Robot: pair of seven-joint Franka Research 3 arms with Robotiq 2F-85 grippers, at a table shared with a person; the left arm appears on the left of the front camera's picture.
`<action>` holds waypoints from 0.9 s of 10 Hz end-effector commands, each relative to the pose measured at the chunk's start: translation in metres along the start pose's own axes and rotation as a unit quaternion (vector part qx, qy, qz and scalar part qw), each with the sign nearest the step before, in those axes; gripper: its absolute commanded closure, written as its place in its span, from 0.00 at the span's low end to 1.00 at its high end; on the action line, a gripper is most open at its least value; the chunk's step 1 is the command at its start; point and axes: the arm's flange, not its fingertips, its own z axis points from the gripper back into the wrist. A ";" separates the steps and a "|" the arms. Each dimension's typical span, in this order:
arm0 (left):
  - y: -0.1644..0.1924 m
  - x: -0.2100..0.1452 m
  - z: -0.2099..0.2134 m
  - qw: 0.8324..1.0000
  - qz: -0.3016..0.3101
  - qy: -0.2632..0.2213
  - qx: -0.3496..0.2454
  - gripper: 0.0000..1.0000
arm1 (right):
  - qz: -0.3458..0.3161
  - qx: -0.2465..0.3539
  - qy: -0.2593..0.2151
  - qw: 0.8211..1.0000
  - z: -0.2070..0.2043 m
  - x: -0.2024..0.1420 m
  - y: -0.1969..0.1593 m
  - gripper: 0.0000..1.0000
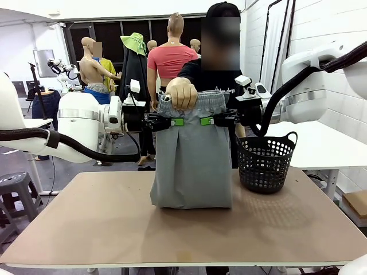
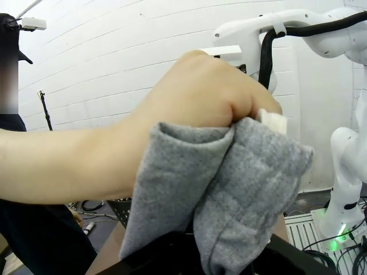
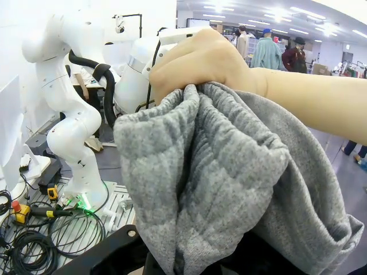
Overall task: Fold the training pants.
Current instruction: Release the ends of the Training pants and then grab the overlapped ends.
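The training pants (image 1: 192, 166) hung upright over the middle of the table (image 1: 109, 229), with their folded lower end resting on the top. A person's hand (image 1: 182, 93) clutched the gathered waistband at twelve o'clock. The left gripper (image 1: 175, 121) came in at nine o'clock just under the waistband, its green-padded jaws pressed together on the cloth's edge. The right gripper (image 1: 205, 121) did the same from three o'clock. From each wrist camera, the grey jersey bunched down over the fingers, below the person's fist. A black mesh basket (image 1: 265, 163) stood on the table at three o'clock of the pants, just beside them.
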 end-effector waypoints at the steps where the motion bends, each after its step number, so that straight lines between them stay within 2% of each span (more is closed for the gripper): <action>1: -0.001 0.003 -0.001 1.000 0.001 -0.008 0.002 1.00 | -0.002 -0.004 -0.014 1.000 -0.001 0.002 0.003 1.00; 7: -0.001 0.003 -0.001 1.000 0.001 -0.008 0.002 1.00 | -0.002 -0.004 -0.014 1.000 -0.001 0.002 0.003 1.00; 8: -0.001 0.003 -0.001 1.000 0.001 -0.008 0.002 1.00 | 0.000 0.000 0.000 1.000 0.000 0.000 0.000 1.00; 9: 0.000 0.000 0.000 1.000 0.000 0.000 0.000 1.00 | -0.011 0.001 -0.010 1.000 0.000 0.000 0.000 1.00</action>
